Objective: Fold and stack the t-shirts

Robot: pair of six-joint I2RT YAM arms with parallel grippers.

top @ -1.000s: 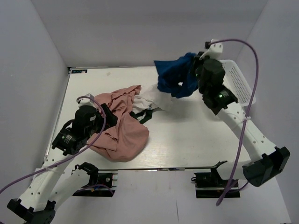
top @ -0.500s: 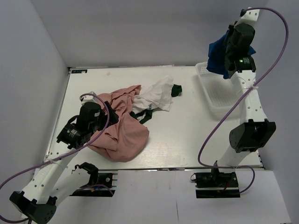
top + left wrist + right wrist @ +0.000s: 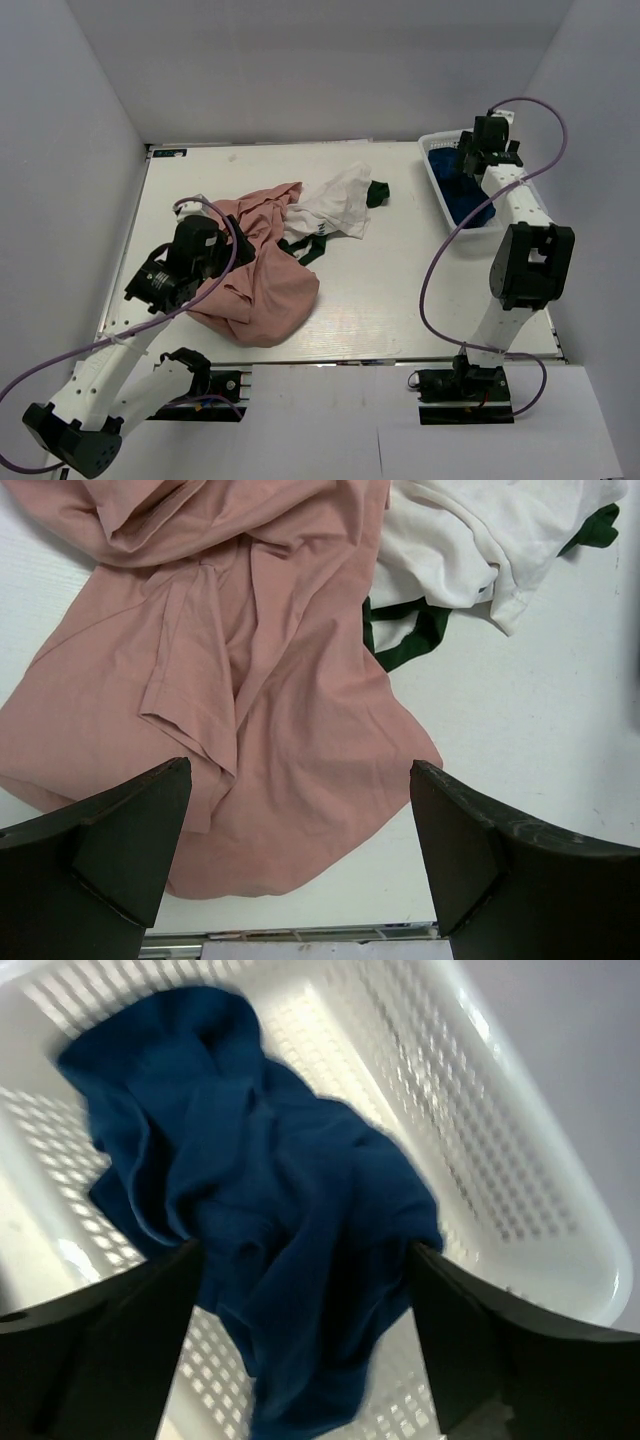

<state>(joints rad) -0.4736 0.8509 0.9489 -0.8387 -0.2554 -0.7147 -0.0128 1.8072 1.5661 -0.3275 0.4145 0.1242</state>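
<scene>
Right side: white mesh basket sits in the upper right of the top view, against the far right of the table. The blue t-shirt is the only thing I see in it, crumpled in a heap on the basket floor, mostly toward the near end. The right gripper hangs directly over it. Its claw is wide, with one finger on either side of the bunched cloth. The wrist picture is blurred, so I can't tell whether the fingertips touch the fabric.

Left side: the pink t-shirt is rumpled loose on the table, left of centre in the top view. The white t-shirt with dark green trim lies just beside it at its upper right edge, touching or overlapping it. Both are well apart from the basket. The left gripper hovers above the pink one. Its claw is wide and grips nothing, with pink cloth and bare table showing between the fingers.

Nothing is folded or stacked.
</scene>
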